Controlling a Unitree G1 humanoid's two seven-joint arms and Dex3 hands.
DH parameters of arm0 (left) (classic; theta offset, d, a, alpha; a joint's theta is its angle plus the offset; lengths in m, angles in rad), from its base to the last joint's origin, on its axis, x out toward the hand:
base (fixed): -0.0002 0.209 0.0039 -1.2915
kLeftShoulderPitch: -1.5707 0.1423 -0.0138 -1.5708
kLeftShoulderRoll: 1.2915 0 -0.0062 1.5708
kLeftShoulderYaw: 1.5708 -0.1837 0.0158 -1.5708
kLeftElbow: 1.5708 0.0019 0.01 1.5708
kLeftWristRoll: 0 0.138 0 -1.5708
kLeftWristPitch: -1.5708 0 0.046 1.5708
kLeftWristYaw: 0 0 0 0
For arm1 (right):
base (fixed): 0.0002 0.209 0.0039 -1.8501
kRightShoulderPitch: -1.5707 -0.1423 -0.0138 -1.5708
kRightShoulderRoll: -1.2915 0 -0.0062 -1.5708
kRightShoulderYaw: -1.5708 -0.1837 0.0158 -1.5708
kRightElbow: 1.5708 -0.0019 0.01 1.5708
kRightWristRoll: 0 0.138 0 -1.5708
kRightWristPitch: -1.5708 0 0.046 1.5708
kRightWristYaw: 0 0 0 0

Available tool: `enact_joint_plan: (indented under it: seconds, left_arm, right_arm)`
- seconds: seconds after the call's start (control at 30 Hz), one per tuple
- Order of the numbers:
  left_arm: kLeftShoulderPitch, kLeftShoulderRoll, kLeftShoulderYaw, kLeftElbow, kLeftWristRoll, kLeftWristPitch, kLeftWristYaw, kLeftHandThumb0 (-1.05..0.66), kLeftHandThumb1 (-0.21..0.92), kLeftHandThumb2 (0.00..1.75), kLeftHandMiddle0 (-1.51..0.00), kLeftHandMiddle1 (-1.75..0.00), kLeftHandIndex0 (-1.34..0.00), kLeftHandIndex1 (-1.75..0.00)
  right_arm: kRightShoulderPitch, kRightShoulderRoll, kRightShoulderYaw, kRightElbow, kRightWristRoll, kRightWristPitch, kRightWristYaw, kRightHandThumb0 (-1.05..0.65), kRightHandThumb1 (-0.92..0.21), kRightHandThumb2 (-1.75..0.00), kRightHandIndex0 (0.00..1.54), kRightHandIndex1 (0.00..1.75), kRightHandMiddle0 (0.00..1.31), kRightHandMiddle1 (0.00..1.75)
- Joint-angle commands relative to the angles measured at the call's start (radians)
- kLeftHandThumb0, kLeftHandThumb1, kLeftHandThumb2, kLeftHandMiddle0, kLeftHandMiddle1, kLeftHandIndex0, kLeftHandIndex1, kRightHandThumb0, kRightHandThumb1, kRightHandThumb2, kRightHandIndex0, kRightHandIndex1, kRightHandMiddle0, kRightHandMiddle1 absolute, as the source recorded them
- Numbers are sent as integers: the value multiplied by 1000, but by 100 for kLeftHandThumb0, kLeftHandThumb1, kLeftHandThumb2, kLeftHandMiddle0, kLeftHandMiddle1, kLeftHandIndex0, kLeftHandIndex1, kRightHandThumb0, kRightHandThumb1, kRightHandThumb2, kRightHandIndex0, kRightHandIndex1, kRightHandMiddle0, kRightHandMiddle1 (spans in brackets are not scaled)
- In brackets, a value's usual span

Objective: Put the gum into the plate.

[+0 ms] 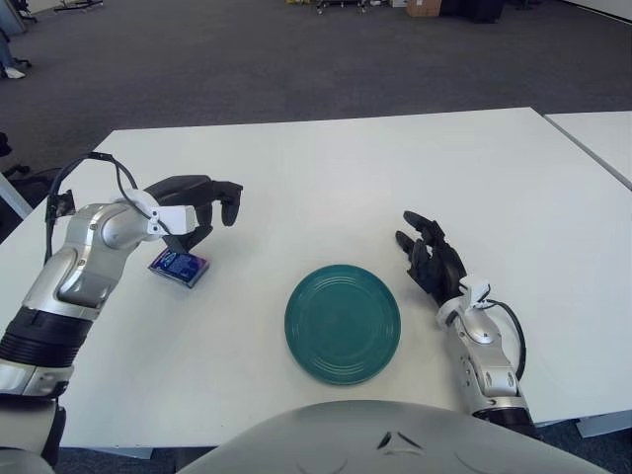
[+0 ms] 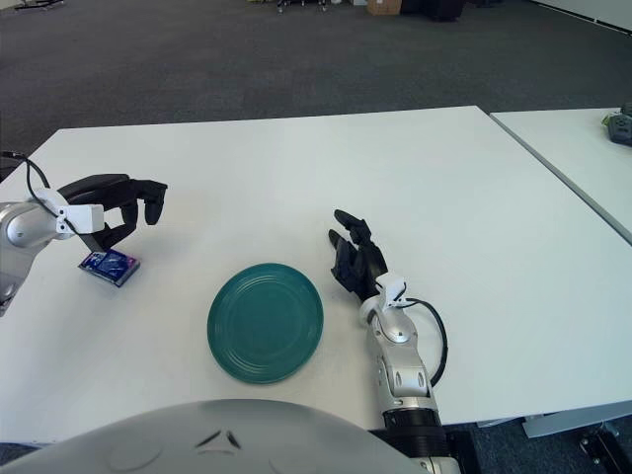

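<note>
1. Gum [image 1: 180, 266] lies flat on the white table [image 1: 326, 168], a small blue pack left of the green plate [image 1: 343, 323] and well apart from it; it is not in the plate.
2. Left hand [image 1: 197, 202] hovers just above and behind the gum, fingers curled downward in a loose claw, holding nothing. No contact with the pack is visible from either eye.
3. Right hand [image 1: 433, 262] shows just right of the plate, fingers relaxed and spread, holding nothing, idle.
4. Step in hand, as I judge it: the grasp of the gum, not yet made.
5. To do it well: bring the left hand straight down over the pack, fingers on one long edge and thumb on the other, pinching across the short width. The pack is thin and flat, so fingertips need to reach the table surface or they may slide over the top.
6. Risk: pushing the pack sideways instead of lifting it; close slowly and centre the hand first.
7. After that, carry it rightward and release low over the plate's middle.
8. Orientation: the long axis runs roughly left-right in view, tilted slightly so the right end sits nearer the robot. The printed face is up; which end is the opening I cannot tell.
</note>
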Motion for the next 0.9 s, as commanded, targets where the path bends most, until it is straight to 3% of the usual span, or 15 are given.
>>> enact_joint_plan:
  seconds: [0.0,0.07,0.1,0.17,0.3,0.37,0.47,0.57,0.67,0.87]
  left_arm:
    - [1,29,2,-15,17,20,-30,0,20,130,-82,-125,-63,-175]
    - [-4,53,-19,-29,39,34,-69,0,37,112,-65,-138,-51,-172]
    - [3,65,-29,-39,50,44,-91,0,53,91,-55,-142,-45,-167]
    - [23,76,-36,-51,65,54,-110,-24,50,82,-36,-111,-25,-139]
    - [85,90,-33,-57,91,46,-100,-47,51,73,-26,-76,-12,-115]
    - [131,112,-22,-57,116,25,-83,-63,62,54,-23,-47,-6,-101]
    - [159,136,-16,-58,151,7,-72,-82,79,28,-19,-19,-2,-72]
    - [174,155,-16,-35,183,-29,-57,-94,88,17,-14,-6,-1,-50]
    - [182,167,-15,-10,206,-65,-40,-101,91,17,-8,-2,0,-36]
    - [189,182,-10,16,226,-107,-23,-104,92,21,-1,0,0,-21]
  right_arm:
    - [42,4,1,68,0,51,-2,-79,-92,-85,32,1,0,68]
    - [43,3,0,69,4,50,5,-80,-92,-85,33,1,0,69]
    - [42,1,0,69,7,53,9,-80,-92,-85,33,1,0,70]
    - [42,0,0,68,8,58,12,-80,-92,-85,33,1,0,69]
    - [44,-3,-3,67,9,62,19,-81,-92,-85,34,1,0,68]
    - [43,-5,-7,69,10,62,21,-81,-92,-86,35,1,0,68]
    - [43,-5,-14,73,14,57,23,-80,-92,-86,36,2,0,69]
    - [42,-5,-17,77,12,52,23,-80,-92,-86,35,1,0,70]
    - [42,-7,-20,77,8,50,23,-80,-92,-86,35,1,0,69]
    - [42,-12,-24,73,6,49,25,-80,-92,-86,36,1,0,69]
